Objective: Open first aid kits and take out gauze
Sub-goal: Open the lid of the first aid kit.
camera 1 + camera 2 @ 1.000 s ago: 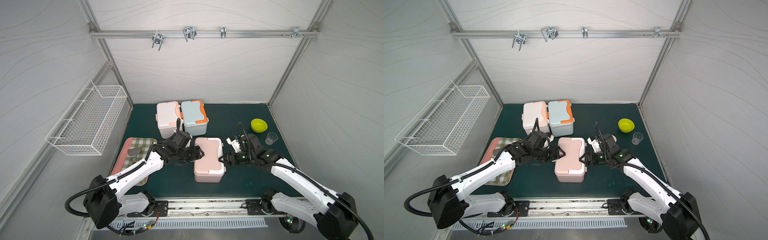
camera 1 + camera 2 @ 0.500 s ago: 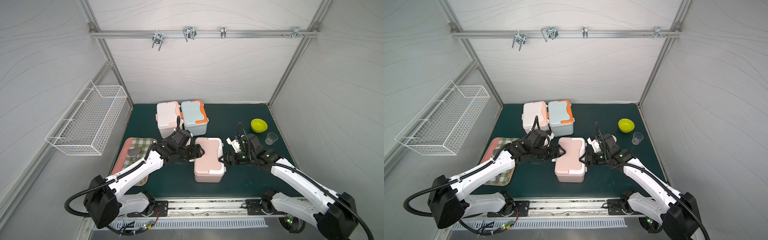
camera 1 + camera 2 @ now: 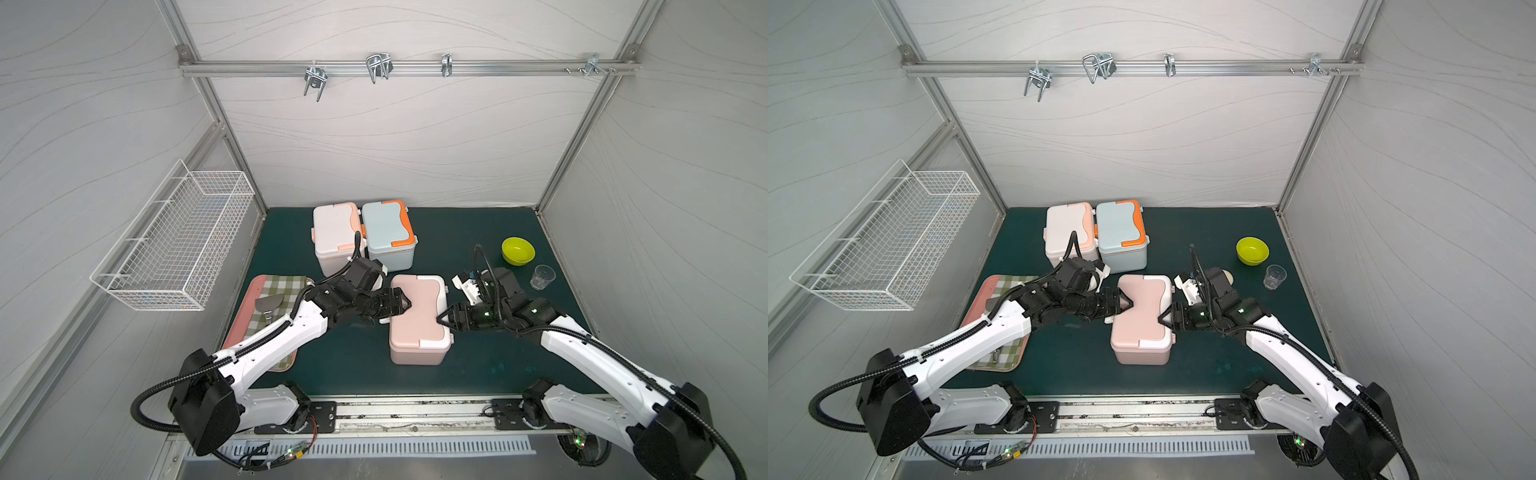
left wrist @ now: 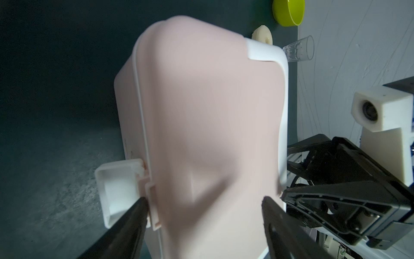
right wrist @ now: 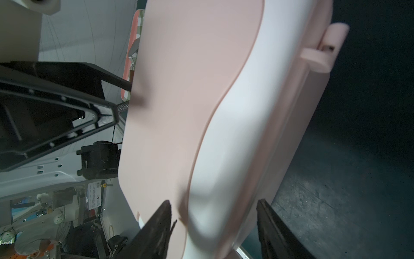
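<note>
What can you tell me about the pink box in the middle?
The pink box is smooth, rounded plastic with white trim and a lid that looks closed. It stands upright on the dark green mat. One white side clasp sticks outward. The left pincer and right pincer straddle its opposite edges, jaws apart.

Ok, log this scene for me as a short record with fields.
active kit: pink kit, mid-mat, lid down
clasp: white clasp, swung outward
left: left gripper, open, at its left edge
right: right gripper, open, straddling its right edge
other kits: white kit and blue kit, at back, side by side, closed
gauze: none visible
extras: green bowl, clear glass, far right
</note>
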Controlling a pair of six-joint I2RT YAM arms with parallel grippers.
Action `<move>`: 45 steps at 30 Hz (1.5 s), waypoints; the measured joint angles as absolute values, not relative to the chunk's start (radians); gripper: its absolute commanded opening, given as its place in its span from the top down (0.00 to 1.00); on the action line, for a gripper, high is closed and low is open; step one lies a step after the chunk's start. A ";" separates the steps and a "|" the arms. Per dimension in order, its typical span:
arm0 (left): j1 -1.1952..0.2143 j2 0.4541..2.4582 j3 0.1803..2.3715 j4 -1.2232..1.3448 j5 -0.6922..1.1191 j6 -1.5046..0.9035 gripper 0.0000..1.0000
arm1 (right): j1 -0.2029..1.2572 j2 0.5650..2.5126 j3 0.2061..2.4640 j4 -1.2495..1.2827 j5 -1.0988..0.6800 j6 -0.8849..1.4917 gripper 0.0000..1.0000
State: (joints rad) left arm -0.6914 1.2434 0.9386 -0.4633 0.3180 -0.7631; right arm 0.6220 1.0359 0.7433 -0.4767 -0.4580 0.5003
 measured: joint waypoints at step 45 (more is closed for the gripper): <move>-0.616 1.118 0.763 -0.137 0.558 -0.978 0.17 | 0.654 1.042 0.787 -0.424 -0.461 0.595 0.07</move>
